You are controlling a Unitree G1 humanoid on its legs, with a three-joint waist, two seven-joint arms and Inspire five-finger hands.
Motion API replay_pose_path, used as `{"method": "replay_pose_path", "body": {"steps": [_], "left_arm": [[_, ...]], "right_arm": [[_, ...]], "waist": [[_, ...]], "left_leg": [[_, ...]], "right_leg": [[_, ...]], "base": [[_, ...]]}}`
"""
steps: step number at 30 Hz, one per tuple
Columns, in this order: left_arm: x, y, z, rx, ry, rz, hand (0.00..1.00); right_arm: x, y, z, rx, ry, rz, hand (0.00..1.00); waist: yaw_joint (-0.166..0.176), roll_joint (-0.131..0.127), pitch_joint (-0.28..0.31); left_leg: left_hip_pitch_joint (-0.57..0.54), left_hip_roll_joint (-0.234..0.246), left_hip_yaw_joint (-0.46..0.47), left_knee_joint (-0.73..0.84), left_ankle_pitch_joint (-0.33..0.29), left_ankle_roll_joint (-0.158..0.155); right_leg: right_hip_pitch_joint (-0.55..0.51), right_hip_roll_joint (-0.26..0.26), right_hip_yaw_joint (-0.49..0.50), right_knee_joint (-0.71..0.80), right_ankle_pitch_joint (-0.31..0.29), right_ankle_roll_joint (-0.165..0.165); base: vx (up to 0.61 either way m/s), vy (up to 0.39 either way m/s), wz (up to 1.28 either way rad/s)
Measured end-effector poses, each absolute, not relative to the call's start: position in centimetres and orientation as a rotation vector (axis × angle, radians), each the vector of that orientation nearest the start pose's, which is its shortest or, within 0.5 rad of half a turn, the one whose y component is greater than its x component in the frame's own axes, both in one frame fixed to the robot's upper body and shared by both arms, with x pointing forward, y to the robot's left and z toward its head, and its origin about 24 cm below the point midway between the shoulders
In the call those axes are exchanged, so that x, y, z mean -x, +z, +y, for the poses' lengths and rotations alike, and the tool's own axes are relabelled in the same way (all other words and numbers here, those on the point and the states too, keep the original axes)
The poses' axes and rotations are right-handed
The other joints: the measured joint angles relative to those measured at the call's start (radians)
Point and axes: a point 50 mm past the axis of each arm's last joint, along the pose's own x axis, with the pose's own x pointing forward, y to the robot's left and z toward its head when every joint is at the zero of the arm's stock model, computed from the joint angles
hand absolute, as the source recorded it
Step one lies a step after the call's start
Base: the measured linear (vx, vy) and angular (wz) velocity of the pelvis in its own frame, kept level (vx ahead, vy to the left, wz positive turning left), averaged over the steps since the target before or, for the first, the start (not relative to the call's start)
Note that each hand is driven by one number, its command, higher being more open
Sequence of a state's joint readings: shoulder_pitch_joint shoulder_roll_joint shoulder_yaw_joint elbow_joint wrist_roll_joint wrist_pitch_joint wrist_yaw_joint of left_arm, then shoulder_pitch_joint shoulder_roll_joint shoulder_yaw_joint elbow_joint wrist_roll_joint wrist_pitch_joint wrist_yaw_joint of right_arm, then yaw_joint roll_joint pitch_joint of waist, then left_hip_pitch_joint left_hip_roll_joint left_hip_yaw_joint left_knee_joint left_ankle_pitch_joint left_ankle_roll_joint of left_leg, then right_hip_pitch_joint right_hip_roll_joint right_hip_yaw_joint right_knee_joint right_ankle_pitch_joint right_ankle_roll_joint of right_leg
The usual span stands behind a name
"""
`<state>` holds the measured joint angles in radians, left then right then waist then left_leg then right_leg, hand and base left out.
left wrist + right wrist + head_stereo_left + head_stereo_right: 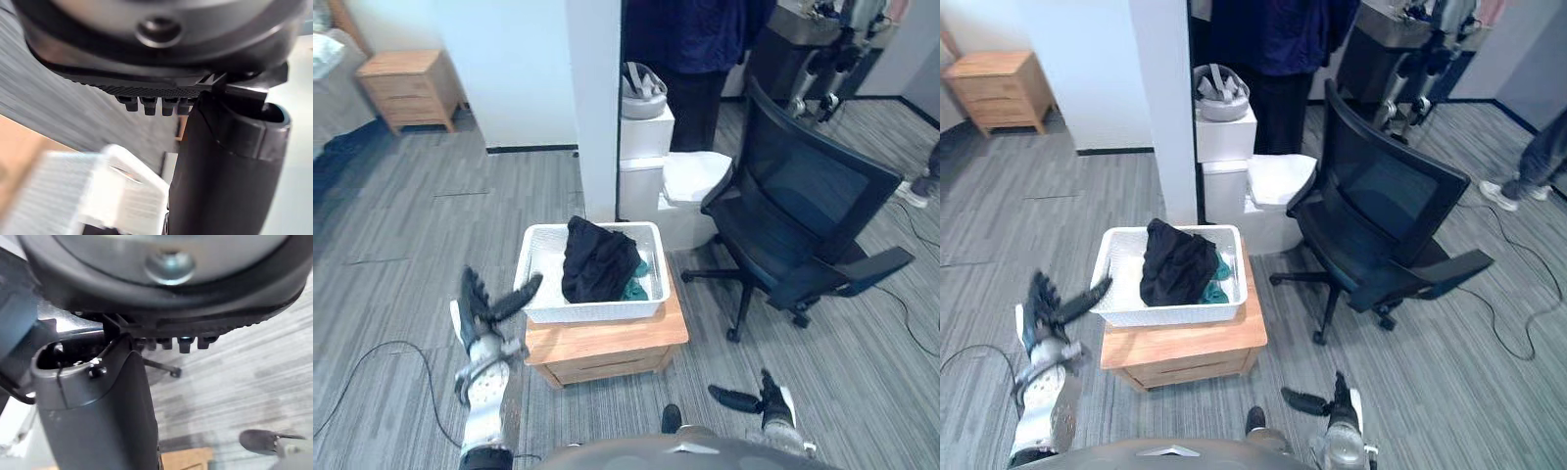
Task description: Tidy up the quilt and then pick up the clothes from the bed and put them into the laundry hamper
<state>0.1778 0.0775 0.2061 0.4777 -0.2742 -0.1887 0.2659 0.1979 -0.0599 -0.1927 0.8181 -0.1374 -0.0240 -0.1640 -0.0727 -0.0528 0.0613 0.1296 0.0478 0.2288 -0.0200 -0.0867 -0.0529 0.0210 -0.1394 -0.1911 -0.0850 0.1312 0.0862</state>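
a: where is the left hand (478, 311)?

b: low at the left of the laundry hamper (592, 311). its fingers are straight and spread apart, pointing up, and it holds nothing. the thumb sticks out toward the hamper's left wall; whether it touches the wall cannot be told.

a: and the right hand (770, 399)?

b: down near the carpet (401, 245), well apart from the hamper. its fingers are relaxed, with the thumb out to the side, and it is empty too.

a: the clothes?

b: in the hamper. a black garment (597, 262) is heaped in the middle and right part, rising above the back rim. a teal garment (634, 291) peeks out beneath it by the right wall. the left part of the hamper is bare.

a: what does the hamper stand on?

b: a low wooden counter (607, 343) with a drawer front. behind it rises a white pillar (592, 98), and to the right stands a black office chair (808, 186), near the counter but apart from it.
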Motion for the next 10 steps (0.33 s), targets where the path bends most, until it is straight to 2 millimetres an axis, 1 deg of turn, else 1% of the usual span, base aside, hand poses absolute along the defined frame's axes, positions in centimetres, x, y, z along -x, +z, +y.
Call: {"method": "replay_pose_path", "body": {"steps": [1, 2, 3, 4, 5, 6, 7, 8, 9, 10], "left_arm": [[-14.9, -8.9, 24.2, 0.153, 0.643, 0.507, 1.00], [-12.6, -11.0, 24.1, 0.216, 0.683, 0.633, 1.00], [-11.4, -12.1, 23.8, 0.249, 0.699, 0.702, 1.00], [-8.8, -13.9, 23.2, 0.296, 0.741, 0.832, 1.00], [-7.0, -14.9, 22.6, 0.321, 0.762, 0.920, 1.00], [-4.7, -15.9, 21.9, 0.387, 0.815, 1.006, 1.00], [-3.7, -16.2, 22.2, 0.435, 0.878, 1.033, 1.00], [-3.2, -16.3, 22.2, 0.429, 0.879, 1.050, 1.00], [-1.9, -16.6, 22.0, 0.407, 0.868, 1.106, 1.00], [-1.3, -16.6, 22.0, 0.400, 0.863, 1.123, 1.00]], "right_arm": [[-9.2, -14.6, -21.6, 0.178, -0.341, 0.994, 1.00], [-9.3, -14.8, -21.2, 0.164, -0.338, 1.010, 1.00], [-9.2, -14.9, -20.9, 0.155, -0.335, 1.021, 1.00], [-9.0, -15.2, -20.4, 0.143, -0.328, 1.044, 1.00], [-8.7, -15.4, -20.3, 0.130, -0.331, 1.061, 1.00], [-8.5, -15.6, -20.3, 0.119, -0.340, 1.080, 1.00], [-8.1, -15.9, -20.2, 0.098, -0.357, 1.102, 1.00], [-7.9, -16.0, -20.3, 0.080, -0.370, 1.112, 1.00], [-7.4, -16.2, -20.4, 0.060, -0.390, 1.133, 1.00], [-7.4, -16.2, -20.5, 0.043, -0.403, 1.133, 1.00]], "waist": [[0.004, 0.001, -0.001], [0.009, 0.002, 0.001], [0.013, 0.001, 0.001], [0.016, -0.001, 0.000], [0.018, -0.001, 0.001], [0.022, -0.001, 0.001], [0.032, -0.002, 0.002], [0.039, -0.001, 0.005], [0.046, 0.004, 0.005], [0.045, 0.006, 0.004]], "left_leg": [[0.004, 0.002, 0.008, -0.008, 0.003, -0.004], [0.010, 0.004, 0.017, -0.021, 0.009, -0.007], [0.017, 0.006, 0.024, -0.029, 0.012, -0.010], [0.022, 0.008, 0.027, -0.038, 0.015, -0.013], [0.022, 0.008, 0.028, -0.038, 0.015, -0.013], [0.023, 0.010, 0.033, -0.038, 0.016, -0.013], [0.030, 0.010, 0.033, -0.045, 0.024, -0.021], [0.042, 0.011, 0.036, -0.052, 0.024, -0.021], [0.070, 0.012, 0.041, -0.063, 0.023, -0.020], [0.078, 0.011, 0.043, -0.068, 0.023, -0.019]], "right_leg": [[0.000, 0.001, 0.000, 0.000, -0.001, 0.000], [-0.001, 0.002, 0.001, 0.000, -0.002, 0.001], [-0.001, 0.004, 0.002, 0.000, -0.002, 0.001], [0.001, 0.006, 0.002, 0.000, -0.005, 0.003], [0.002, 0.006, 0.001, 0.000, -0.007, 0.005], [0.004, 0.006, 0.000, 0.000, -0.008, 0.009], [0.010, 0.006, -0.002, 0.000, -0.007, 0.010], [0.018, 0.008, -0.003, 0.000, -0.008, 0.010], [0.038, 0.010, -0.003, 0.000, -0.014, 0.014], [0.044, 0.010, -0.003, 0.000, -0.017, 0.016]], "base": [[-0.02, -0.029, 0.09], [-0.01, -0.022, -0.05], [-0.01, -0.026, -0.06], [0.00, 0.000, 0.00], [0.00, 0.000, 0.00], [0.05, 0.005, 0.10], [0.05, 0.004, 0.05], [0.07, 0.011, 0.03], [0.06, 0.012, -0.05], [0.04, 0.013, -0.03]]}}
